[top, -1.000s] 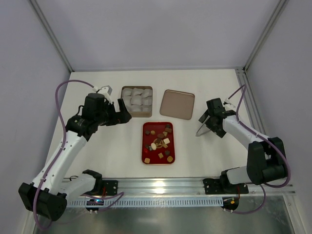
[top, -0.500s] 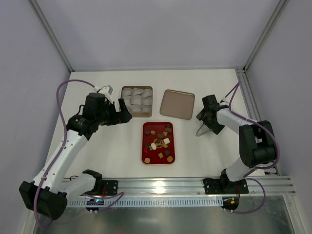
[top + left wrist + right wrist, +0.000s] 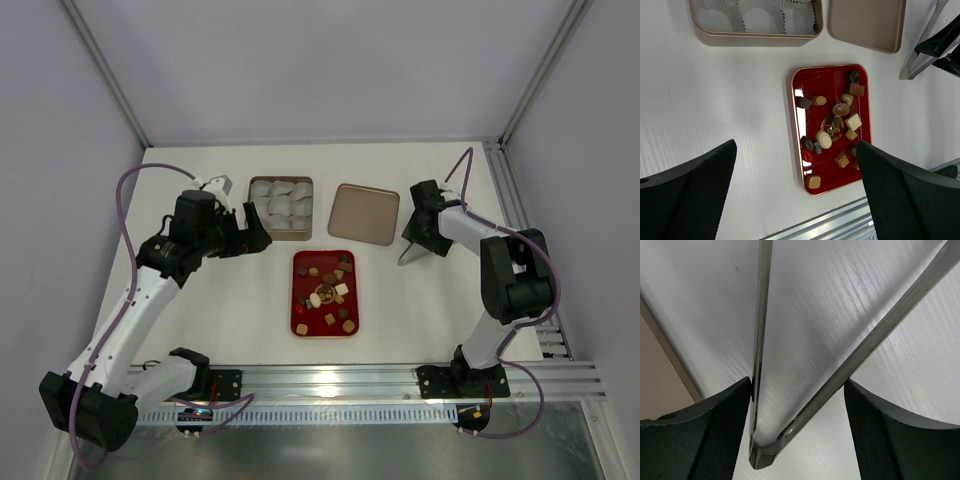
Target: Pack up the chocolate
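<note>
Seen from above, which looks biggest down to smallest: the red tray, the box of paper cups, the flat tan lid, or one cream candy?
1. The red tray, clearly the longest.
2. The box of paper cups and the tan lid: about alike, not ranked.
3. The cream candy, by far the smallest.

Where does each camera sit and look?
Top: above and behind, looking down at the table; left arm and right arm show.
Left wrist: on the left arm, above the red tray; its open jaws show.
Right wrist: on the right arm, close on the tongs between its jaws.
Top and left wrist share the tray.
</note>
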`<action>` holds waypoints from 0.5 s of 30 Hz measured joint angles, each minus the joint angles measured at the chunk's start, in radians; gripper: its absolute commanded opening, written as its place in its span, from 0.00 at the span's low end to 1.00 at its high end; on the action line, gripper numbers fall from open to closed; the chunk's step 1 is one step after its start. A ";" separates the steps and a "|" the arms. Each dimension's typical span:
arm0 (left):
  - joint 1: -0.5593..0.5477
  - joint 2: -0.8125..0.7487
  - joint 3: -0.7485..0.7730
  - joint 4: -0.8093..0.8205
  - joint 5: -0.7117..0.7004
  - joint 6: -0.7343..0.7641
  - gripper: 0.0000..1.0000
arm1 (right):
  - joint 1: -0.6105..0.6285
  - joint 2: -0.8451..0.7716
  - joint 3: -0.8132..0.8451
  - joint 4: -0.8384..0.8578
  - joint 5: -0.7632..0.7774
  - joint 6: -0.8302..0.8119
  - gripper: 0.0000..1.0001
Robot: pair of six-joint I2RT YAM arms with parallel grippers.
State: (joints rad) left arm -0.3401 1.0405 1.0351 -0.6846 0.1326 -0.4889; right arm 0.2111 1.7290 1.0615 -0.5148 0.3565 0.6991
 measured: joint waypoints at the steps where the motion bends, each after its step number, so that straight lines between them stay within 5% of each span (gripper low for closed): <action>1: 0.000 0.000 0.000 0.000 0.002 0.000 1.00 | -0.001 0.002 0.007 0.002 -0.002 -0.024 0.75; 15: 0.000 -0.015 0.000 0.000 0.026 -0.001 1.00 | -0.006 0.034 0.080 0.014 -0.008 -0.274 0.79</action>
State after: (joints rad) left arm -0.3405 1.0256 1.0351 -0.6846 0.1585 -0.4900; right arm 0.2050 1.7634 1.1419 -0.5003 0.3485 0.4255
